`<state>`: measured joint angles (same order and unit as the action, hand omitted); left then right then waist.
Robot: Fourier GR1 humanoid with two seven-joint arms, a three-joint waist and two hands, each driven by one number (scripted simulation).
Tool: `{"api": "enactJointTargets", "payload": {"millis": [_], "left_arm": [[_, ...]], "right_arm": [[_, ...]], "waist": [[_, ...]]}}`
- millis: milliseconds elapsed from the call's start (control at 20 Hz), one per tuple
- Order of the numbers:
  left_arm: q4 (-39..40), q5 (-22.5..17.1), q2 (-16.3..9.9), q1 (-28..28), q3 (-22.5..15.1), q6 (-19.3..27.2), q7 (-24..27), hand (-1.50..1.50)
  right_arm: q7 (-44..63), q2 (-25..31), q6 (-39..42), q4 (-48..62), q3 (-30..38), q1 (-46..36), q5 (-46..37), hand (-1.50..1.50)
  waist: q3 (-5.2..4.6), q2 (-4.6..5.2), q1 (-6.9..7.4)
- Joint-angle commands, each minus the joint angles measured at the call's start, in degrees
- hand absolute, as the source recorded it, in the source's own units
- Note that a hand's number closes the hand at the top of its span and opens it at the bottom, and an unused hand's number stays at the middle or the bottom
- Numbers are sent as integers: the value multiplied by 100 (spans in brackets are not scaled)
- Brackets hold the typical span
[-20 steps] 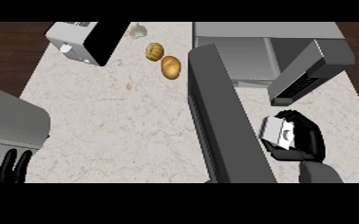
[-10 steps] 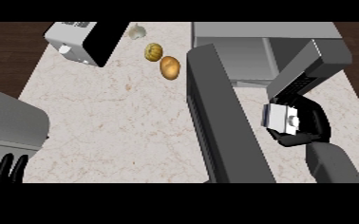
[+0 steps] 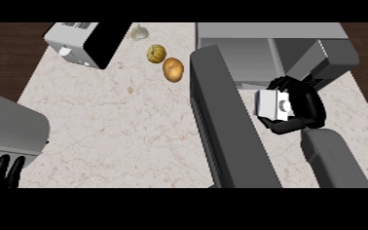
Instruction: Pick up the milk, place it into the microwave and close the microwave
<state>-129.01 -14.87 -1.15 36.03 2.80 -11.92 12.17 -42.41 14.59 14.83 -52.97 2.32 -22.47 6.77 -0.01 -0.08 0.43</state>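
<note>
The milk [image 3: 271, 103] is sitting inside the right hand [image 3: 305, 109], whose fingers and thumb are curling around the white carton, so only its side and cap are showing. The carton is hanging just in front of the open microwave [image 3: 266, 48], to the right of the microwave door [image 3: 223, 122], which is swinging out toward the near edge, and it is not yet inside the cavity.

From here I think the main risk is a collision. The carton is passing close to the door on its left and to the grey wall of the oven on its far right, so a small drift to either side could be knocking it against them and tilting it in the fingers. If the carton is set too near the opening, the door may be hitting it when closing.

The left hand [image 3: 10, 169] is resting open at the near left edge. A brown oval food [image 3: 173, 69] and another small food [image 3: 156, 53] are lying far left, well apart from the path.
</note>
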Motion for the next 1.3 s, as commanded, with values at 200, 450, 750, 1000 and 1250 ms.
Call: {"api": "enactJointTargets", "payload": {"millis": [200, 450, 750, 1000, 1250], "left_arm": [[11, 274, 112, 299, -265, -10, 350, -150], [-58, -140, -66, -53, 267, -97, -138, -150], [341, -141, -123, -278, 236, -352, 60, -150], [542, -140, -130, -647, 261, -322, 53, -150], [498, -357, -294, -661, 433, -475, 18, -150]], "right_arm": [[610, -239, -647, 818, 61, -1274, -399, 150], [622, -539, -993, 1793, 63, -2209, -672, 150], [-69, -378, -1058, 3359, 455, -3122, -751, 150], [-133, -378, -1474, 3779, 516, -3650, -901, 150], [-103, -385, -1798, 4087, 533, -4028, -1023, 150]], "waist": [[3, 17, 80], [5, 40, 129], [12, 124, 315], [14, 183, 387], [14, 215, 516]]}}
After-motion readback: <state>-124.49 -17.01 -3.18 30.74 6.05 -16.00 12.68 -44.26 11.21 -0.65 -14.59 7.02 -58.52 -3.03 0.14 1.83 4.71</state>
